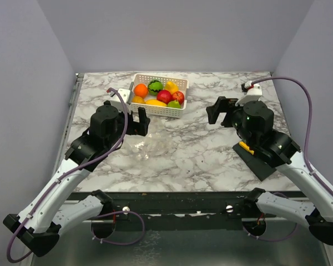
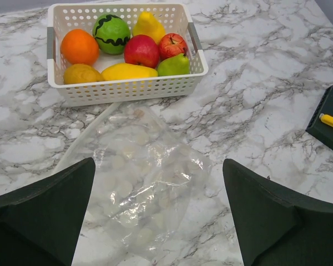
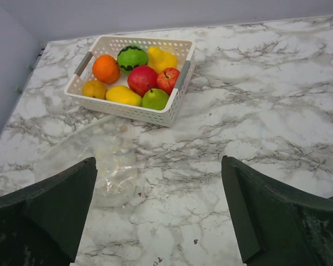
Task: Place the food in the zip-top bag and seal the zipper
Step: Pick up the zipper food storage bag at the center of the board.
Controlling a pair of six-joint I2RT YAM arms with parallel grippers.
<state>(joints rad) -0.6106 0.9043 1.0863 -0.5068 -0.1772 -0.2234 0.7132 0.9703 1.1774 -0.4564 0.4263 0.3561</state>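
**Fruit in the basket, bag flat and empty on the marble**

From my station I see the small glossy toy fruits (image 2: 141, 51) all piled in the white slotted plastic basket (image 2: 127, 88). Among them are an orange ball (image 2: 79, 47), a green one with a dark wavy stripe (image 2: 111, 33), two red apples, a light green pear and some yellow pieces.

The crinkly see-through zip-top bag (image 2: 139, 183) lies flat on the grey-veined marble table (image 2: 255, 111), just in front of the basket's near wall, with one corner almost touching it. None of the fruit is in it. A straight strip along the bag's left edge in the left wrist view looks like the zipper (image 2: 84, 137); I cannot tell whether it is pressed closed.

The left gripper (image 2: 158, 163) hangs above the bag with its dark fingers spread wide and nothing between them. The right gripper (image 3: 159, 160) is spread just as wide over bare marble, well to the right of the bag and basket. A black flat pad (image 1: 258, 158) carrying a small yellow piece (image 2: 332, 122) lies at the table's right side, beneath the right arm.
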